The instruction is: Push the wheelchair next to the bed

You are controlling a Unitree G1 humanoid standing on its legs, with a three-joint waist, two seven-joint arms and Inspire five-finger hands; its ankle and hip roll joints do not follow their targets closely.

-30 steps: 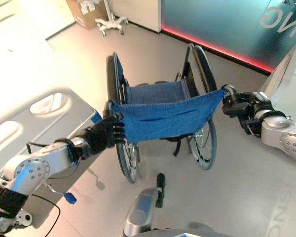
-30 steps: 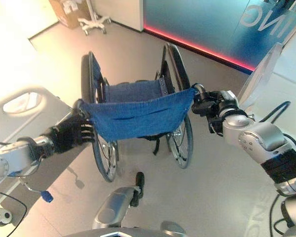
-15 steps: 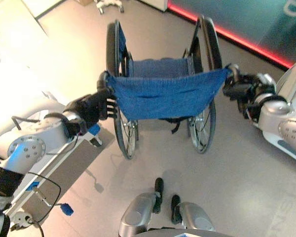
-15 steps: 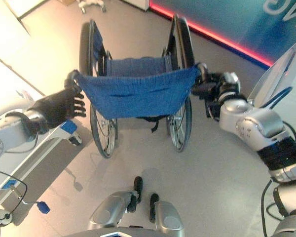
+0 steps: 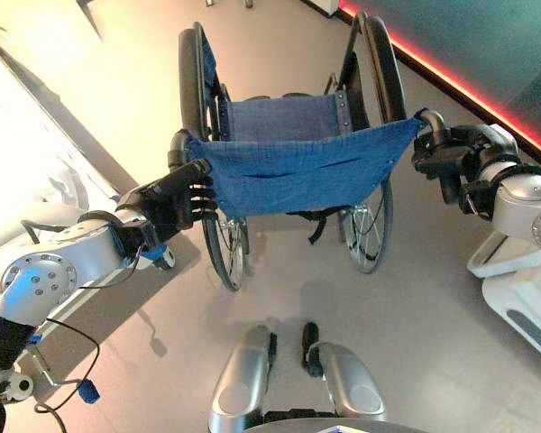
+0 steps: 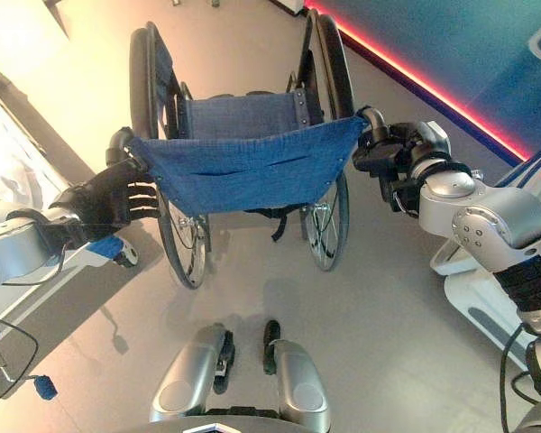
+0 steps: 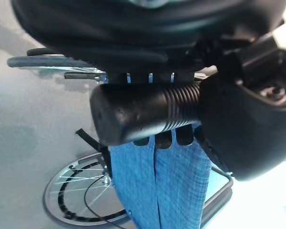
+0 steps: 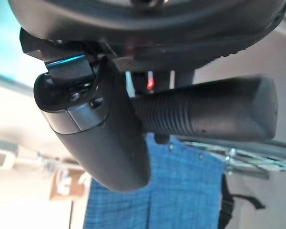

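Wheelchair (image 5: 293,162) back and seat are looking like blue woven cloth, matt, with stitched seams showing. Its frame tubes are looking like dark painted metal, slightly glossy; wheels are showing thin shiny metal spokes and matt black rubber tyres. Left push handle (image 7: 143,112) is looking like black ribbed rubber, faintly shiny; right push handle (image 8: 209,114) the same, finely ribbed. Left hand (image 5: 176,200) and right hand (image 6: 392,155) are appearing as dark, hard plastic, semi-gloss. Bed (image 5: 22,171) at left is looking like white smooth plastic. Floor (image 5: 415,334) is appearing smooth, grey, softly reflecting.
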